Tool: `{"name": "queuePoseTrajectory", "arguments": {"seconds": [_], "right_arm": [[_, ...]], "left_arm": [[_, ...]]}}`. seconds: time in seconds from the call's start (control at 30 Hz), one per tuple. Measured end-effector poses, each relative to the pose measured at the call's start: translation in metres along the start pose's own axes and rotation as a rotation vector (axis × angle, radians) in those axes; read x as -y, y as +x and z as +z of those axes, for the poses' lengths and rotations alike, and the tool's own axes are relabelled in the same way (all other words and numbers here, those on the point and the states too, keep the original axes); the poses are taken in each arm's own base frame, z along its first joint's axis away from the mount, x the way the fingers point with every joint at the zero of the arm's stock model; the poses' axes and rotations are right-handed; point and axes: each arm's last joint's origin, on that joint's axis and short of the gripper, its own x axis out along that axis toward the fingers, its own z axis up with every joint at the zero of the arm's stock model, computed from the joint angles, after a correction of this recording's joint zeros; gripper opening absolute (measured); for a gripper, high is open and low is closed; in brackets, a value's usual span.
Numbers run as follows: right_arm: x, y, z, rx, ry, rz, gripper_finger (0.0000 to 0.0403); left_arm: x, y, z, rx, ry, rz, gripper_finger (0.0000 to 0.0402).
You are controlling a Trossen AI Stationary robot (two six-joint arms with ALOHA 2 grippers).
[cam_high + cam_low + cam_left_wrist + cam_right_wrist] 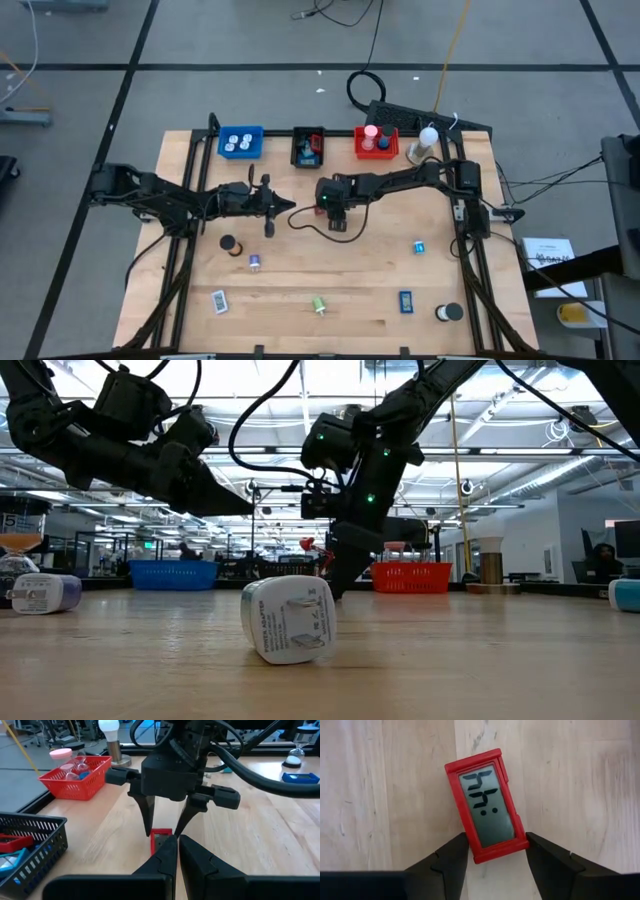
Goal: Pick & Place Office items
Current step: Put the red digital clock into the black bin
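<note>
Straddling the red timer [485, 805] with my right gripper [495, 854] spread; overhead partly shows it, left gripper [176, 851] pressed together.

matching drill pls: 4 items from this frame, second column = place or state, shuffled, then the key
Things:
1. red timer
2. red tray
3. blue tray
4. left gripper

Places or states:
A. holds white round pieces
B. on the wood between the right gripper's open fingers
C. holds a pink-topped cylinder, next to the white ball-topped stand
D. fingers together, pointing at the right gripper

Pairs: 1-B, 2-C, 3-A, 4-D
</note>
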Motion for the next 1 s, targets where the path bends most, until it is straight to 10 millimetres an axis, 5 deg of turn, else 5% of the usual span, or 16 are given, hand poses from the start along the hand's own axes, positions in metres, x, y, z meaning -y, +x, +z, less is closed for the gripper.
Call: {"name": "queuePoseTrajectory", "arguments": {"seconds": [0.2,0.47,0.6,0.9,1.0], "right_arm": [[0.0,-0.014,0.003,0.018,-0.005,-0.057,0.0227],[-0.005,-0.079,0.008,0.13,-0.026,-0.073,0.0247],[-0.007,-0.09,-0.019,0.243,-0.037,-0.082,0.0201],[0.002,-0.095,-0.104,0.558,0.046,-0.136,0.0026],[0.01,-0.102,-0.121,0.682,0.063,-0.106,0.0008]], "left_arm": [[0.0,0.0,-0.001,-0.007,0.0,-0.001,0.0026],[0.001,0.0,-0.004,-0.037,-0.002,-0.01,0.0026],[0.005,0.0,-0.005,-0.05,0.002,-0.03,0.0026],[0.006,0.007,0.009,-0.033,-0.083,-0.025,0.0026],[0.005,0.013,0.017,-0.044,-0.096,-0.025,0.0026]]}}
